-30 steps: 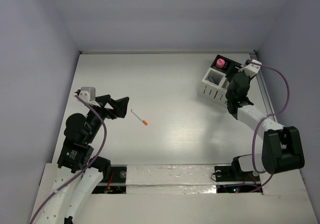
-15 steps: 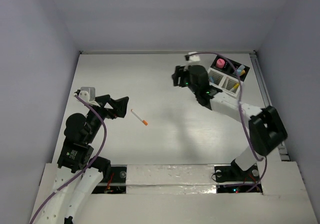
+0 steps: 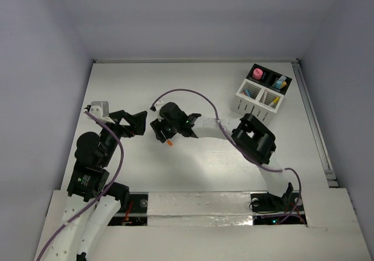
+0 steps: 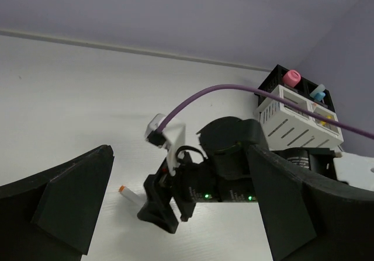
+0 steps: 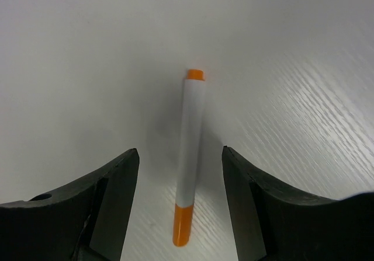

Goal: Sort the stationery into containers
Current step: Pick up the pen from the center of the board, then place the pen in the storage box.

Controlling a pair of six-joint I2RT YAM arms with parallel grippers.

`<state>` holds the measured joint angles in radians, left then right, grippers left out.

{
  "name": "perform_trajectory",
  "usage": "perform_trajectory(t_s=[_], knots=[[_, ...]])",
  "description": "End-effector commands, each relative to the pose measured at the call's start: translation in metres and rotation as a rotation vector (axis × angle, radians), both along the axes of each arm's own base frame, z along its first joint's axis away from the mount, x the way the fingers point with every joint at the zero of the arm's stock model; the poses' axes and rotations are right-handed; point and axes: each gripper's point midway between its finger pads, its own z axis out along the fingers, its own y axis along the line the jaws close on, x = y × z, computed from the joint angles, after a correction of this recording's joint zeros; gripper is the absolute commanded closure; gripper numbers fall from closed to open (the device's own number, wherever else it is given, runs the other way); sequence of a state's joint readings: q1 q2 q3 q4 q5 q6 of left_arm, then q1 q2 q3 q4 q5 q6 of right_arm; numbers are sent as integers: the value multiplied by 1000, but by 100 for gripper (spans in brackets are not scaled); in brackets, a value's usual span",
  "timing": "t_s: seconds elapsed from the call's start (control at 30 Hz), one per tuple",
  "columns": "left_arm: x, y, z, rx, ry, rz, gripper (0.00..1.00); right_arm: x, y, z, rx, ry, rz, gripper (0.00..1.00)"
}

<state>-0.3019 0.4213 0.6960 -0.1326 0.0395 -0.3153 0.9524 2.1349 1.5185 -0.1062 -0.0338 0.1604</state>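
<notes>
Pale lavender walls close in a white counter (image 3: 204,167), and all the action sits left of its middle. Reaching far across from its base at the near edge, the right arm has its right claw (image 3: 163,135) low over a thin white orange-tipped stick (image 5: 193,126). From the wrist view the black fingers (image 5: 111,191) stand apart on either side of that stick, one to each flank, with bare counter showing between each finger and the stick, so the claw is open and nothing is gripped. The stick lies flat, an orange tip at each end. A purple cable (image 3: 187,94) loops up over the arm. Over by the left edge, the left claw (image 3: 133,122) hangs above the counter, spread wide and holding nothing, pointed toward the right claw and just beside it. Up in the far right corner stands the white slatted organizer (image 3: 259,103), well apart from both claws, a stubby pink cylinder (image 3: 258,73) upright in the black section at its back, and a blue piece (image 3: 281,79) poking out of another black compartment near it.
</notes>
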Motion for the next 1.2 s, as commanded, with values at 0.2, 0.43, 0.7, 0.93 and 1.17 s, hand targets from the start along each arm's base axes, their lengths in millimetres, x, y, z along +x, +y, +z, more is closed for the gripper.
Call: perform_trajectory(t_s=[0.2, 0.43, 0.7, 0.93, 1.17], knots=[[-5, 5, 28, -19, -80, 16, 1, 10, 11, -43, -196, -84, -25, 43], [-5, 5, 29, -21, -81, 15, 1, 24, -16, -57, -341, -143, -91, 89], [-5, 4, 28, -22, -79, 9, 1, 64, -56, 26, -219, -377, -323, 100], [-5, 0, 28, -21, -79, -10, 1, 124, -203, 154, 90, -510, -743, 100], [-7, 0, 29, -24, -86, -14, 1, 142, -392, 238, 255, -717, -1182, 100]])
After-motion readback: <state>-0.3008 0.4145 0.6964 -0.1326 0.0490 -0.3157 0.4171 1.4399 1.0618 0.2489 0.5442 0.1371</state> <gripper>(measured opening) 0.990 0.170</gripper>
